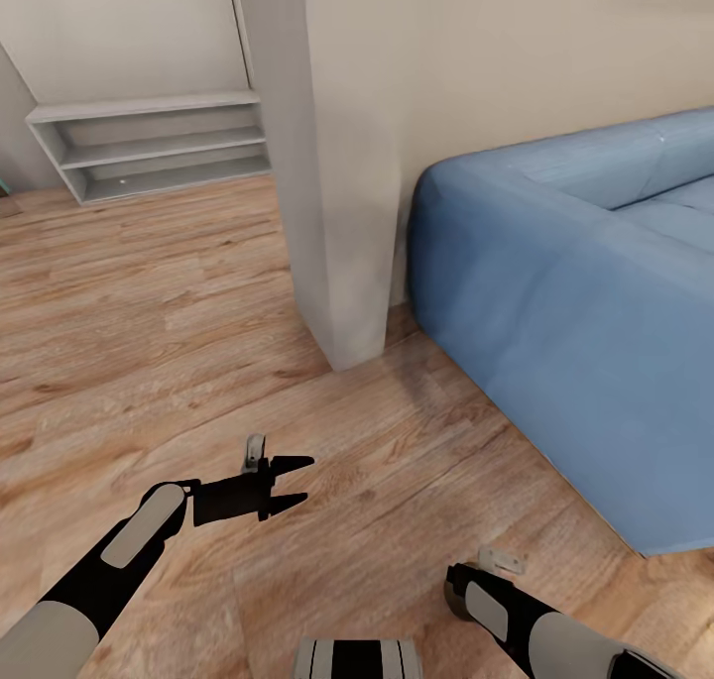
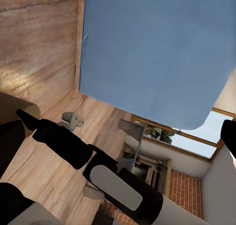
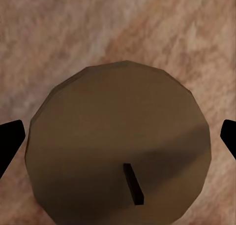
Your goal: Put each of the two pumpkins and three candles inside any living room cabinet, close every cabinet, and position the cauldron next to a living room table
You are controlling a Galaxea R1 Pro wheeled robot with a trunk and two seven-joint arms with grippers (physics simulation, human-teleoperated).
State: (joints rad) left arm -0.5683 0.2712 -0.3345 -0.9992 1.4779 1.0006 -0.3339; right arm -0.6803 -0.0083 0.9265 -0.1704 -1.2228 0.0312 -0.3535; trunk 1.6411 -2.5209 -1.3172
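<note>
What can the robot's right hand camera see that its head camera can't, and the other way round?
The right wrist view looks down on a tan candle with a small wick, a dark fingertip at each side. The head view takes in the blue sofa, a grey shelf rack, a wall corner and the open left gripper. Both see the wooden floor.

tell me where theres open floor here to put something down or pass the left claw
The widest bare wood floor runs from the grey shelf rack down to the left claw, bordered on the right by the wall corner. A narrower strip lies between that corner and the blue sofa. It is tight where sofa meets wall. The right claw has a candle between its fingers.
</note>
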